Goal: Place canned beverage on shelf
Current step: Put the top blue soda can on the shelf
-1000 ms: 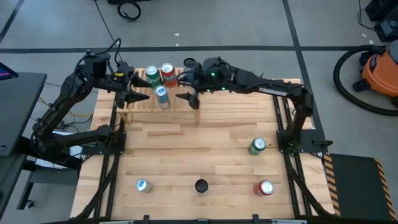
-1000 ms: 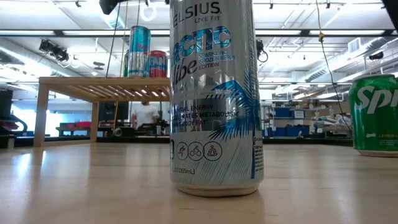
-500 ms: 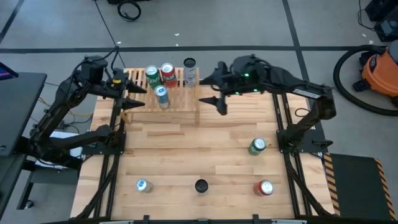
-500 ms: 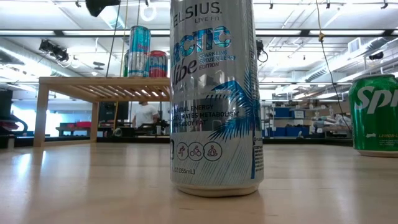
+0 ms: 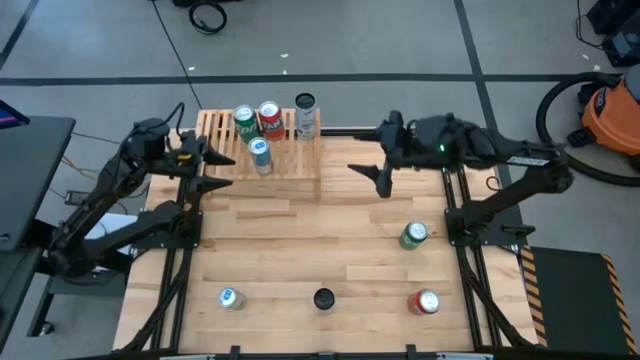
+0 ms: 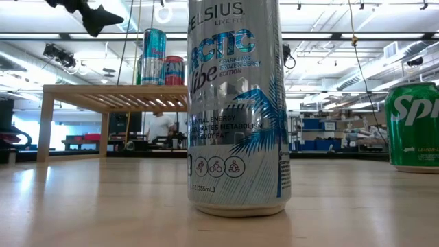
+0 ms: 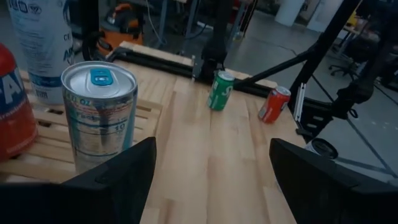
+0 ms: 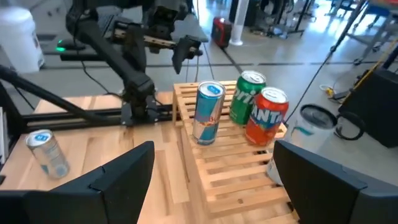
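The shelf (image 5: 262,160), a low light-wood slatted rack, stands at the table's far left. Several cans stand upright on it: a green one (image 5: 244,122), a red one (image 5: 269,118), a silver-and-black one (image 5: 305,115) and a blue-topped one (image 5: 260,153). My left gripper (image 5: 222,172) hovers open just off the shelf's left end, with the blue-tabbed can (image 7: 99,115) ahead of its fingers. My right gripper (image 5: 367,178) hangs open to the right of the shelf, clear of every can; in its own view the shelf (image 8: 211,162) lies ahead.
Loose cans stand on the table: a green one (image 5: 413,234) at mid right, a red one (image 5: 427,301), a black-topped one (image 5: 323,298) and a silver-blue one (image 5: 229,297) along the near edge. Bare wood lies between the shelf and these cans.
My right gripper has drawn back from the shelf's right end toward the table's right edge, staying open; the silver-and-black can stays upright on the shelf. My left gripper has pulled back toward the table's left and near edges and has sunk lower.
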Robot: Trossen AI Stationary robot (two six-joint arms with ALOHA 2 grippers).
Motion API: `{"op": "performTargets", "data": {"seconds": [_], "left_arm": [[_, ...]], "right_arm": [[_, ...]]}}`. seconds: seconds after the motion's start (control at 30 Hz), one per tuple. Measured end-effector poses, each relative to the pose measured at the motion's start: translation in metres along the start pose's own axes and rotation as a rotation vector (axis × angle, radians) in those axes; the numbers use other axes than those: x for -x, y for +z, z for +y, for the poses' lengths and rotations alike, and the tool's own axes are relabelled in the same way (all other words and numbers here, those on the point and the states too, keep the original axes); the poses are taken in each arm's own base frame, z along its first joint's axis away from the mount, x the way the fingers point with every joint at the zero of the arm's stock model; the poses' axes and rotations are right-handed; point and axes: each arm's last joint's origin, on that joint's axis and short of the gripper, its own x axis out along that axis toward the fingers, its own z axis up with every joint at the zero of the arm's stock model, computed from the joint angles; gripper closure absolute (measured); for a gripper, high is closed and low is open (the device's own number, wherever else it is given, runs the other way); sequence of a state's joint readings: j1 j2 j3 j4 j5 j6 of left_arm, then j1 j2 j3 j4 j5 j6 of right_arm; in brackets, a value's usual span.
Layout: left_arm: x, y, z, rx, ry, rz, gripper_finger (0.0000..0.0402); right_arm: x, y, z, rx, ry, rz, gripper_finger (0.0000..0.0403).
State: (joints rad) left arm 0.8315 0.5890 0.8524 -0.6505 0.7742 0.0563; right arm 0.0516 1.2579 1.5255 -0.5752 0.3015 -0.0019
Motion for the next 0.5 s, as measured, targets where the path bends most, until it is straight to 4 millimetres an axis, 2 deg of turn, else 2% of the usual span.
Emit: {"op": "performTargets", "data": {"seconds": [0.33,0.5], "left_arm": [[-0.012,-0.015,0.011,0.009,0.000,-0.037,0.0088],[-0.017,-0.026,0.015,-0.001,-0.001,-0.011,0.0088]], "right_arm": [[-0.009,-0.091,0.034,-0.044,-0.018,-0.150,0.0064],[-0.016,-0.123,0.042,-0.064,0.004,-0.170,0.0064]]}}
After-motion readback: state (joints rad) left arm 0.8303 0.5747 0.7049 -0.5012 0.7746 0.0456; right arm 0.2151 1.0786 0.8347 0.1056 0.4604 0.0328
